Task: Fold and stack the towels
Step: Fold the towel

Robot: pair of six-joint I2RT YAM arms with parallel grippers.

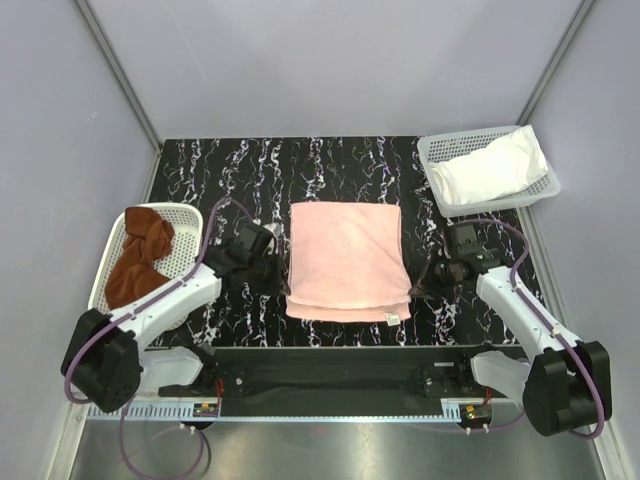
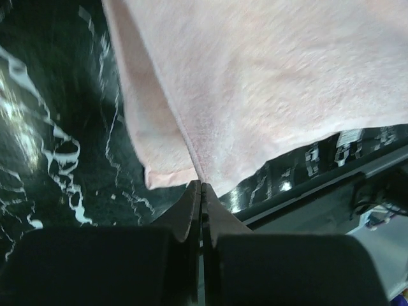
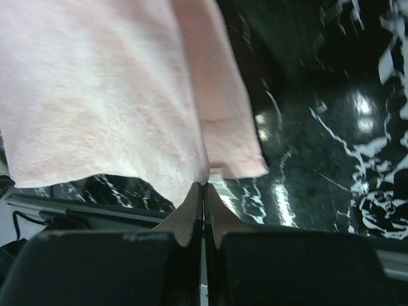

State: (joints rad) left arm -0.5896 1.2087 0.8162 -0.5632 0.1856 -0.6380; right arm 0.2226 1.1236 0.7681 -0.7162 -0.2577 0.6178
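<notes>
Pink towel (image 1: 345, 260) lies mid-frame on the counter (image 1: 250, 180), its long axis running from bottom to top of the overhead view. The left end effector (image 1: 284, 291) is pinched shut on its lower-left corner, the right end effector (image 1: 415, 290) likewise on the lower-right. The cloth stretches away from both toward the top of the frame. A fold would likely carry that lower edge upward, and each arm is equally near.

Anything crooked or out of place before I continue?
Nothing is spilled or damaged. The pink towel has slightly uneven near edges, with one layer peeking past the other. The brown towel lies bunched in its basket.
</notes>
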